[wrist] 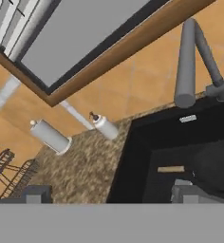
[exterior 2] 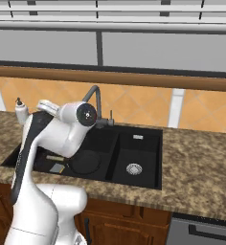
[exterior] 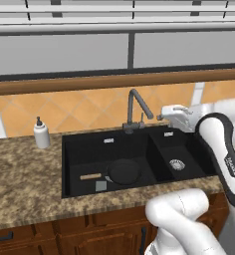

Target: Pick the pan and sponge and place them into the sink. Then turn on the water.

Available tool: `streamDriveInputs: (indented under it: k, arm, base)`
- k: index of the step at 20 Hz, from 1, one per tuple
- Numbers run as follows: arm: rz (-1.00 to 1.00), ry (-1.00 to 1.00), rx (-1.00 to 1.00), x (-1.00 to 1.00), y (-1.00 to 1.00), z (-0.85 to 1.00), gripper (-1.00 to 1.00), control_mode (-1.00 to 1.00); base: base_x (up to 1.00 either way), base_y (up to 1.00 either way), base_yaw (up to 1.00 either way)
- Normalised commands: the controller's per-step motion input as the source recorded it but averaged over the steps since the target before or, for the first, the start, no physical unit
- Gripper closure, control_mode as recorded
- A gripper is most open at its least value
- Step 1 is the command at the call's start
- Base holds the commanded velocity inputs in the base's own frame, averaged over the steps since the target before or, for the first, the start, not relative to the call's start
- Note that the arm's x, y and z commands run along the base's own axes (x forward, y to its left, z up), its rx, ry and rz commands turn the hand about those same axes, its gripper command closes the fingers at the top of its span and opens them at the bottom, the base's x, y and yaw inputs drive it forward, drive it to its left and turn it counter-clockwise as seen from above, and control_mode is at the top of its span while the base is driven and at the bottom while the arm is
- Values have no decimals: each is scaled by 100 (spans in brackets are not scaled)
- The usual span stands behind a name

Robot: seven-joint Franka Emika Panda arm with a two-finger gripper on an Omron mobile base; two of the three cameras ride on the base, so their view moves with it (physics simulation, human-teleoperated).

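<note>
Gripper (exterior: 165, 114) is hovering spread and empty beside the faucet (exterior: 135, 110); pan (exterior: 122, 172) and sponge (exterior: 100, 186) are lying in the sink (exterior: 84, 145); misaligned jaws are risking missing the lever.

1. On the arm (exterior: 228, 164), at the right side of the left base view, a small light lettering runs along the dark band of the link. It seems to be a brand name, but it is too small to read.
2. On the sink (exterior: 69, 164), the faucet (exterior: 137, 109) and the soap bottle (exterior: 41, 133), no text or number can be read.
</note>
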Motion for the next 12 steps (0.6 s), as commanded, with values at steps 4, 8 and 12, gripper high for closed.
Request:
streamDriveInputs:
  k: [4, 8, 12]
  arm:
    - [0, 25, 47, 46, -100, 1, -100, -100]
    - [-1, 13, 20, 46, -88, -27, -100, -100]
    - [-1, 0, -2, 56, -11, -65, -100, -100]
  base:
    - [0, 0, 0]
    - [0, 0, 0]
    - [0, 0, 0]
